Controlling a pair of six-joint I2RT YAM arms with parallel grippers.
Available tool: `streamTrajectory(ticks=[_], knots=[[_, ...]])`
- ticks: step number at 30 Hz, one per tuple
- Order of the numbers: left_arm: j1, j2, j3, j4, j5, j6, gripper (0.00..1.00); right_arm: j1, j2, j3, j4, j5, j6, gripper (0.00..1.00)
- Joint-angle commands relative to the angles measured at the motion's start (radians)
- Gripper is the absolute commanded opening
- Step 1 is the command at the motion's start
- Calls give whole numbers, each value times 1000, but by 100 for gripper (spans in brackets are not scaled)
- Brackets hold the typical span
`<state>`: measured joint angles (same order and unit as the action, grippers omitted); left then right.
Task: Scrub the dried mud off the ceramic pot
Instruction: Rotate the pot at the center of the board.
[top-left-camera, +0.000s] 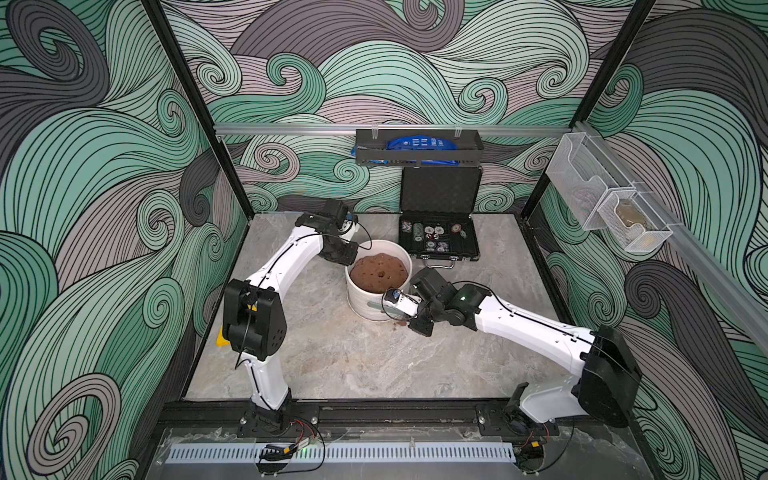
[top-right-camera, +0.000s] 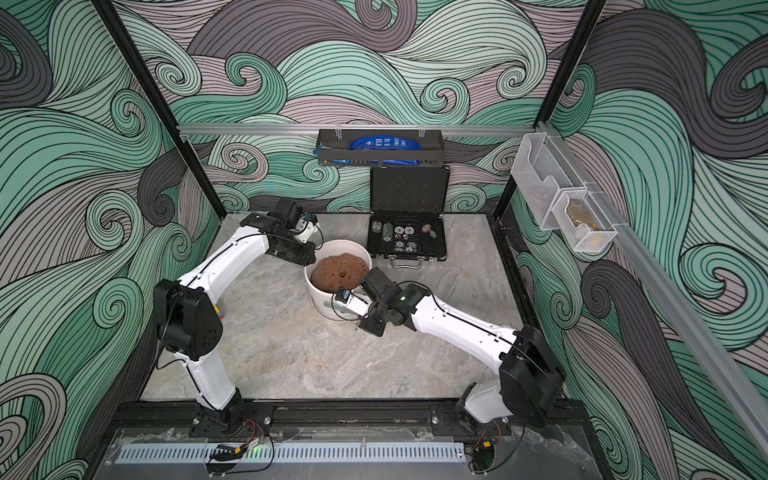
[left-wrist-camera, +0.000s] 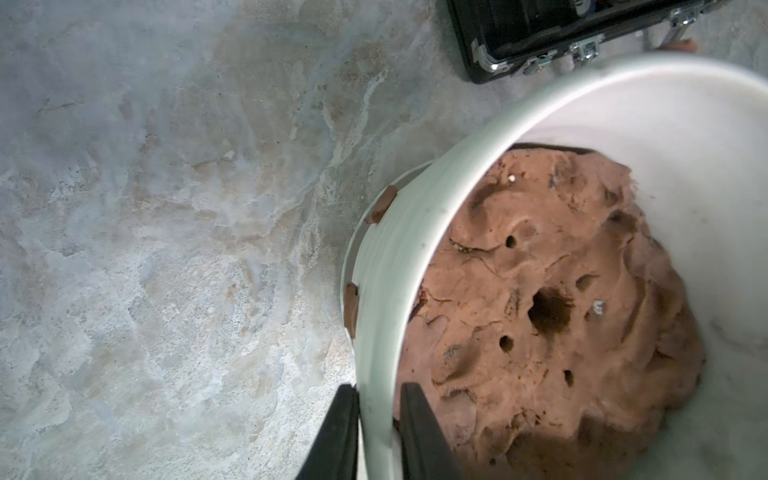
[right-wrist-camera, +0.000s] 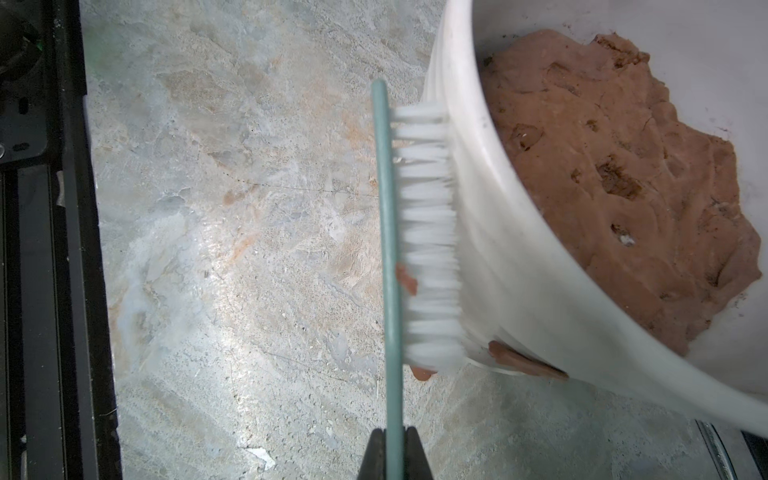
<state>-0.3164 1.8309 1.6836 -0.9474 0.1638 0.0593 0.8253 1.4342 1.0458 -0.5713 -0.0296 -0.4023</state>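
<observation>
Swirled green-and-grey walls around a marbled grey tabletop (top-left-camera: 332, 353). At mid-frame in both top views, the ceramic pot (top-left-camera: 359, 305), upright, filled with a brown soil mound (top-left-camera: 378, 272), just in front of an open black chip case (top-left-camera: 438, 239).

Left gripper (left-wrist-camera: 376, 390) part open astride the pot's rim, one finger outside the wall, one inside. Right gripper (right-wrist-camera: 394, 434) pressed together on the green handle of a brush (right-wrist-camera: 388, 208), white bristles (right-wrist-camera: 430, 232) laid against the ribbed outer wall.

Mid-scrub, by the look of it: dried mud (right-wrist-camera: 525, 363) low on the wall just past the bristle end, a crumb caught in the bristles, two further patches (left-wrist-camera: 380, 203) on the wall near the left gripper. Next, probably: slide the brush onto the near patch with firm pressure, rim braced, then turn the pot or reach round for the rest.

Far side of the wall unseen in any view. Both grippers' fingertips largely masked by their own wrists in the top views.
</observation>
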Motion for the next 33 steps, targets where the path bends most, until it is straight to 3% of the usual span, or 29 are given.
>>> streamTrajectory(ticks=[1, 8, 11, 14, 17, 26, 33], knots=[[14, -1, 53, -88, 35, 93, 23, -1, -13, 1, -8, -11, 1, 0], [14, -9, 128, -119, 77, 87, 29, -2, -38, 12, -30, -51, -4, 0], [14, -24, 143, -122, 77, 62, 39, -2, -46, 16, -42, -78, -10, 0], [14, -43, 153, -163, 59, -28, 52, 0, -61, 11, -60, -120, -14, 0], [8, -82, 135, -191, 16, -157, 58, 8, -78, 11, -98, -163, -29, 0], [-97, -246, -65, -163, -184, -541, 60, 10, -78, 19, -152, -88, -23, 0], [-197, -204, -89, -175, -227, -698, 56, 11, -69, 7, -141, -64, -13, 0]])
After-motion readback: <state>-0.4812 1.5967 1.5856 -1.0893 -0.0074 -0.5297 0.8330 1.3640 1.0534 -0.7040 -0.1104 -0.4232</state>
